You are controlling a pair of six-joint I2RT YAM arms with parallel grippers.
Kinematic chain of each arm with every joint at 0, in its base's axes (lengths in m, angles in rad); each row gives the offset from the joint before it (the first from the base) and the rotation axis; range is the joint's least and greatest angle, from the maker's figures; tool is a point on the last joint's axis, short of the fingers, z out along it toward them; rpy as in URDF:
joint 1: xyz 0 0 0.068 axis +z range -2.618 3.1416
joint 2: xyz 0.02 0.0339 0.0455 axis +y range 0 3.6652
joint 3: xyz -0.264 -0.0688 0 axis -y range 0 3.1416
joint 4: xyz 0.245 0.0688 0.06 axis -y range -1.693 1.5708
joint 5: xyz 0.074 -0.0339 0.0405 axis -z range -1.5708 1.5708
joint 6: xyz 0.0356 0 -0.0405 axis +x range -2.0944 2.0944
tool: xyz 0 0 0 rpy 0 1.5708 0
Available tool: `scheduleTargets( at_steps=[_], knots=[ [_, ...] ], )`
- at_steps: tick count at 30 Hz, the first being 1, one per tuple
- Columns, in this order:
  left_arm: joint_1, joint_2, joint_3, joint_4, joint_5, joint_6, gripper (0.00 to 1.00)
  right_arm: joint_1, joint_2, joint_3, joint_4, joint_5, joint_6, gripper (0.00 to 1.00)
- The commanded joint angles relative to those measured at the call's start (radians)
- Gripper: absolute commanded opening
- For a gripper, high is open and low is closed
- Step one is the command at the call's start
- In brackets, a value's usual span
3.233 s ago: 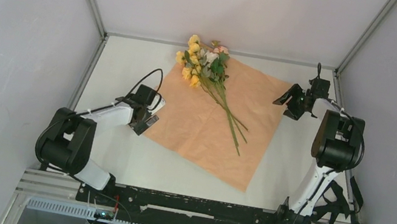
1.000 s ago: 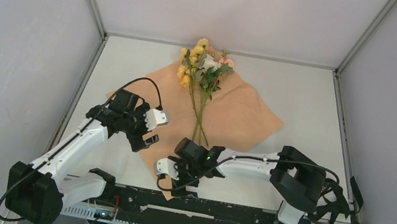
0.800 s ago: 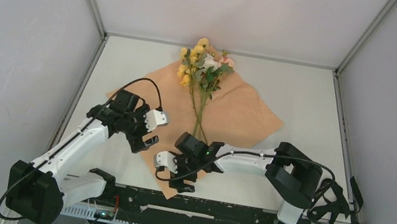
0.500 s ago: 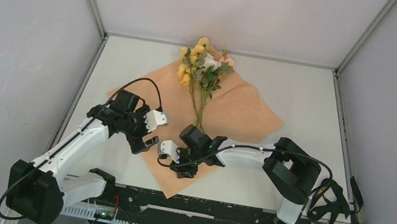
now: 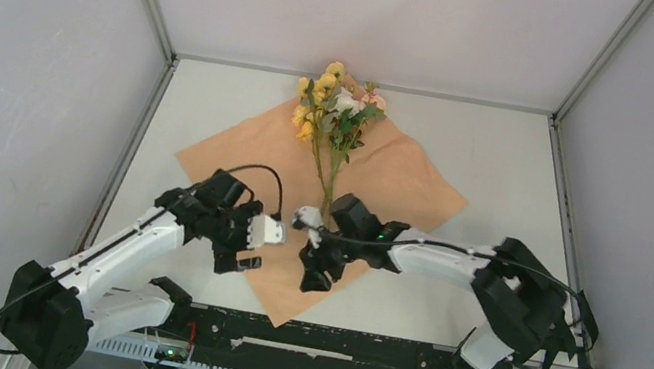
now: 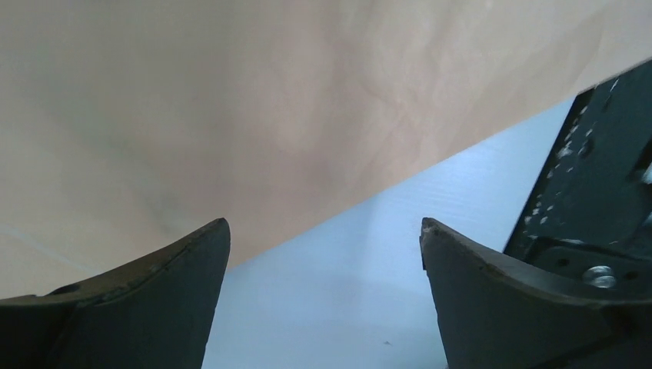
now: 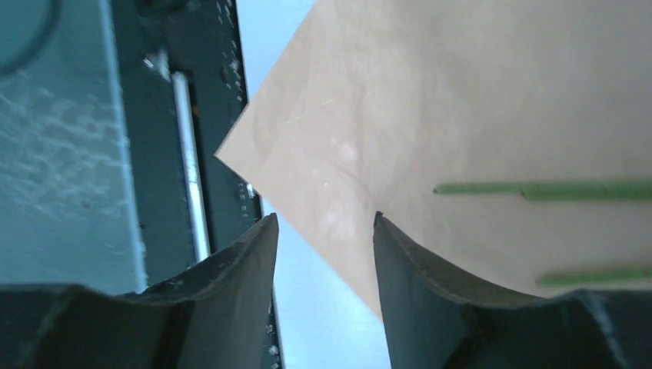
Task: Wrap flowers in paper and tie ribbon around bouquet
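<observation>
The paper (image 5: pixel 395 181) lies flat as a diamond with its peach side up. The flowers (image 5: pixel 336 110) rest on its far corner, their green stems (image 5: pixel 330 190) running toward me. My left gripper (image 5: pixel 258 246) hovers open over the paper's near-left edge; its wrist view shows that paper edge (image 6: pixel 269 115) and bare table between the wide jaws of the gripper (image 6: pixel 324 224). My right gripper (image 5: pixel 312 248) hangs just short of the stem ends, open with a narrower gap and holding nothing (image 7: pixel 324 219). Stem tips (image 7: pixel 538 190) show to its right. A black band, possibly the ribbon (image 5: pixel 582 319), lies by the right arm's base. There is no wrapped bouquet.
The white table (image 5: pixel 213 114) is fenced by grey walls and an aluminium frame. A black base rail (image 5: pixel 325 345) runs along the near edge, close to the paper's near corner (image 5: pixel 278 321). Both arms reach inward over the near half.
My right gripper has moved from the paper's near corner up toward the stem ends, and its jaws have narrowed. My left gripper has shifted right, onto the paper's near-left edge.
</observation>
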Motion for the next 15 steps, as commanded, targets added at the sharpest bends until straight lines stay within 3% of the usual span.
scheduleTargets(
  at_steps=[1, 4, 7, 12, 15],
  knots=[
    [-0.070, -0.021, -0.133, 0.093, -0.120, 0.205, 0.98, -0.083, -0.178, -0.082, 0.189, -0.065, 0.421, 0.60],
    [-0.101, -0.040, -0.176, 0.112, -0.030, 0.292, 1.00, -0.164, -0.235, -0.133, 0.090, 0.026, 0.636, 0.61],
    [-0.205, -0.053, -0.191, 0.154, -0.004, 0.253, 1.00, -0.213, -0.348, -0.264, 0.058, 0.186, 0.778, 0.62],
    [-0.456, -0.097, -0.250, 0.244, -0.098, 0.164, 1.00, -0.279, -0.522, -0.424, -0.066, 0.393, 0.907, 0.65],
    [-0.583, -0.119, -0.279, 0.283, -0.118, 0.148, 1.00, -0.314, -0.614, -0.516, -0.059, 0.427, 0.984, 0.66]
  ],
)
